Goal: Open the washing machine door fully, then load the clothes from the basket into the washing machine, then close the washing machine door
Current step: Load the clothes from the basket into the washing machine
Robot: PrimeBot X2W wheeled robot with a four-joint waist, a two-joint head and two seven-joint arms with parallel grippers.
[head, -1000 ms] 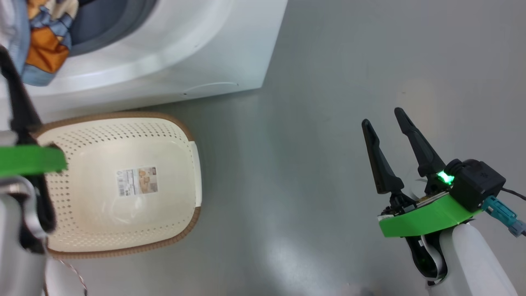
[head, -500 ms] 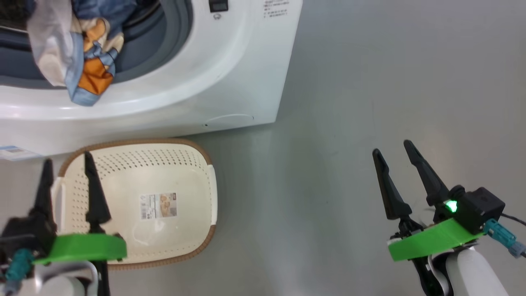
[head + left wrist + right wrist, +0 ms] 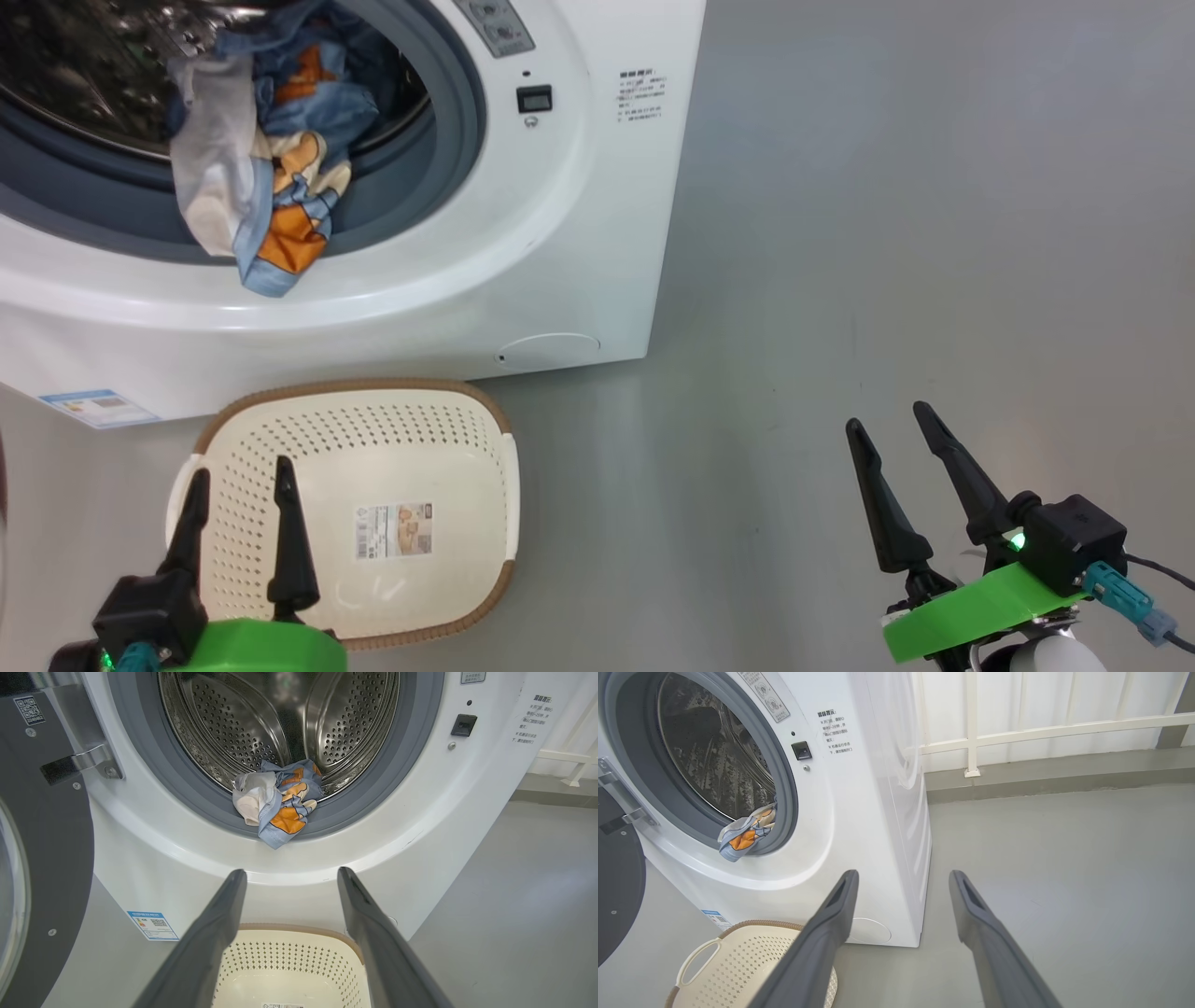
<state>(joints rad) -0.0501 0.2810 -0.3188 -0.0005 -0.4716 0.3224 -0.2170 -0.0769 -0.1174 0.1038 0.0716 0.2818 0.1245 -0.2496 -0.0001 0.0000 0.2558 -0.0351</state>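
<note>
One bundle, the clothes (image 3: 266, 201), lies in the mouth of the washing machine (image 3: 579, 233). A blue-and-orange fold droops over the grey gasket (image 3: 448, 121) instead of resting deep in the drum (image 3: 280, 718). Below it the basket (image 3: 439, 448) stands empty on the floor (image 3: 840, 233), just before the machine. We judge loading done except for that overhang, with closing left to do.

The washing machine door (image 3: 51, 858) stands swung open on its hinge (image 3: 79, 760) at the machine's left side. It is off to the left of our left pincer (image 3: 240, 471), which hovers above the basket, spread wide and holding nothing. Our right pincer (image 3: 887, 417) hangs well apart over bare floor, equally wide and empty.

The left arm is nearer both fold and door. The fold sits up and ahead of it, its length running down across the gasket, so we would tuck it in first.
</note>
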